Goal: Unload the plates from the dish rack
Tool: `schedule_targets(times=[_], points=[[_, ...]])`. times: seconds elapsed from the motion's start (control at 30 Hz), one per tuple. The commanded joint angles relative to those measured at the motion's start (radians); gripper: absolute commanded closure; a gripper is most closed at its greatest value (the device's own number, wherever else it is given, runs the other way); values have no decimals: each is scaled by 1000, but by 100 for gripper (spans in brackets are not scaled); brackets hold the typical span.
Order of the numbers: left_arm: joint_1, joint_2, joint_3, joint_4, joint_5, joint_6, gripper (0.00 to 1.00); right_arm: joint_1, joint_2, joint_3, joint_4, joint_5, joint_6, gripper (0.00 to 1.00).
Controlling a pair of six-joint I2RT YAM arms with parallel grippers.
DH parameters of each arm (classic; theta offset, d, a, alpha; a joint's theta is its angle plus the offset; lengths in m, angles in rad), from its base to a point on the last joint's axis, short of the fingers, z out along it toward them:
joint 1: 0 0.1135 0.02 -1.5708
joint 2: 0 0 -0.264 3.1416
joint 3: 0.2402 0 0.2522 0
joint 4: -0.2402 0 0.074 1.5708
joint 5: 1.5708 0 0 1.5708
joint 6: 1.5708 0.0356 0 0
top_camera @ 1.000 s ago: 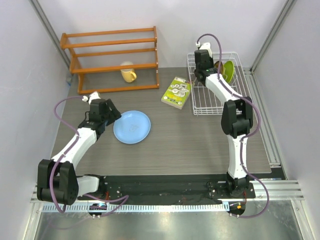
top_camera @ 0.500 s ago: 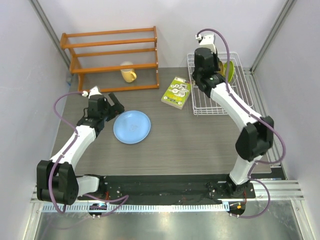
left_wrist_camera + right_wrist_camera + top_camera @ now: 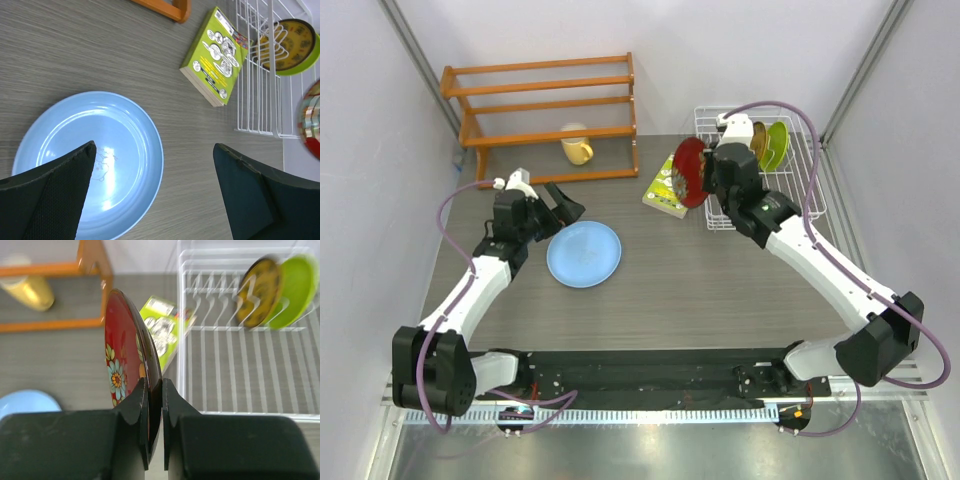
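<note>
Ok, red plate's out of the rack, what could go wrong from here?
The red plate stands on edge, pinched only at its rim by the right fingers; it may swing or slip. The green book lies close beneath it, so a low pass could hit it. Setting down near the blue plate risks a clash with the open left fingers.

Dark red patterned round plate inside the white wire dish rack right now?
No, the right gripper pinches the dark red patterned plate on edge, outside the white wire dish rack.
</note>
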Motion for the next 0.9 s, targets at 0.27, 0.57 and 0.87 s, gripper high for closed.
schedule_targets(times=[0.27, 0.57, 0.87], points=[[4, -7, -170, 359, 166, -122, 2, 50, -44, -168, 184, -296, 266, 99], [-4, 77, -228, 575, 236, -224, 5, 79, 14, -223, 327, -425, 395, 99], [-59, 143, -228, 704, 252, -287, 9, 114, 102, -226, 458, -499, 482, 99]])
